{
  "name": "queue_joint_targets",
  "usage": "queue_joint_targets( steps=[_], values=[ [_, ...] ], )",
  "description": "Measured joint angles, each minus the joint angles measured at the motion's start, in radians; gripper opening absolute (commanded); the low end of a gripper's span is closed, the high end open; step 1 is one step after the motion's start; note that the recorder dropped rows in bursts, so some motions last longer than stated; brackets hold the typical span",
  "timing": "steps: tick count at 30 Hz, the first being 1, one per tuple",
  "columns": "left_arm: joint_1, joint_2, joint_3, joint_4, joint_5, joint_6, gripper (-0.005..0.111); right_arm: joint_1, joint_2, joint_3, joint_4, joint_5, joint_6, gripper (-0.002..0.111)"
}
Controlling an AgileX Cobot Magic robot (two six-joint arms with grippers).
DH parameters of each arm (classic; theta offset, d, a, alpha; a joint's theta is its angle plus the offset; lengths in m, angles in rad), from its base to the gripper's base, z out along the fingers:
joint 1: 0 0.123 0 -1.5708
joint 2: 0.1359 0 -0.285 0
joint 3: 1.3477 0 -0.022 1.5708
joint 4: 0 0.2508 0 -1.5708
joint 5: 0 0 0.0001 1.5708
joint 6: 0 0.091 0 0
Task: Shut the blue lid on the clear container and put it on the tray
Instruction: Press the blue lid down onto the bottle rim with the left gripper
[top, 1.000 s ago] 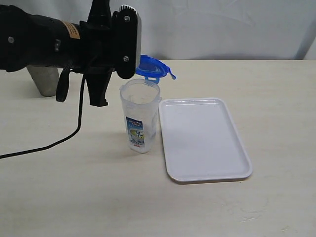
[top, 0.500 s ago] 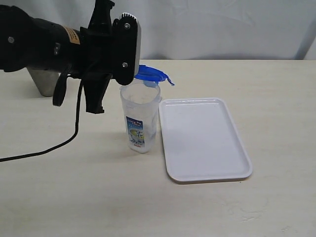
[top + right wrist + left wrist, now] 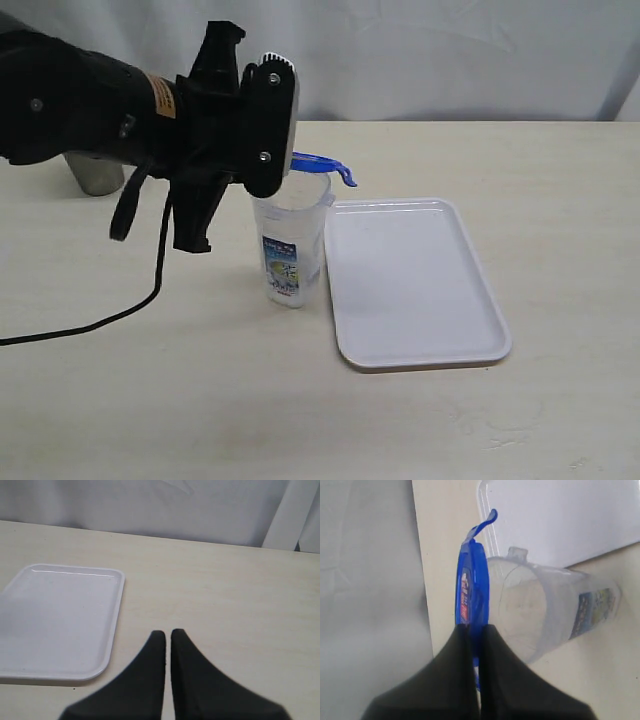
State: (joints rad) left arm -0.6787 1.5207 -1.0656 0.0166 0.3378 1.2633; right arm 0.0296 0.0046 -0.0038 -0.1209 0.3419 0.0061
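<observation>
White tray (image 3: 420, 290) lies flat at centre right of the exterior view. Just beside its left rim the clear container (image 3: 290, 245) stands upright on the table (image 3: 300, 420), not on the tray. The blue lid (image 3: 318, 162) is still open, tilted up at the back of its mouth. The left gripper (image 3: 475, 630), reaching from the upper left, pinches the lid's edge. The right gripper (image 3: 166, 636) is pressed together, holding nothing, near the tray. Farthest back, at left, stands a steel cup (image 3: 95, 178).
</observation>
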Motion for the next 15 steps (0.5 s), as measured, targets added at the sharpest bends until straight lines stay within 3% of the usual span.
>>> queue_joint_targets(
  steps=[5, 10, 15],
  values=[
    [-0.028, 0.000, 0.000, 0.029, 0.016, -0.015, 0.000, 0.000, 0.000, 0.000, 0.000, 0.000, 0.000, 0.005],
    [-0.029, 0.000, 0.000, 0.224, 0.100, -0.195, 0.000, 0.000, 0.000, 0.000, 0.000, 0.000, 0.000, 0.005],
    [-0.029, 0.000, 0.000, 0.234, 0.113, -0.223, 0.000, 0.000, 0.000, 0.000, 0.000, 0.000, 0.000, 0.005]
  ],
)
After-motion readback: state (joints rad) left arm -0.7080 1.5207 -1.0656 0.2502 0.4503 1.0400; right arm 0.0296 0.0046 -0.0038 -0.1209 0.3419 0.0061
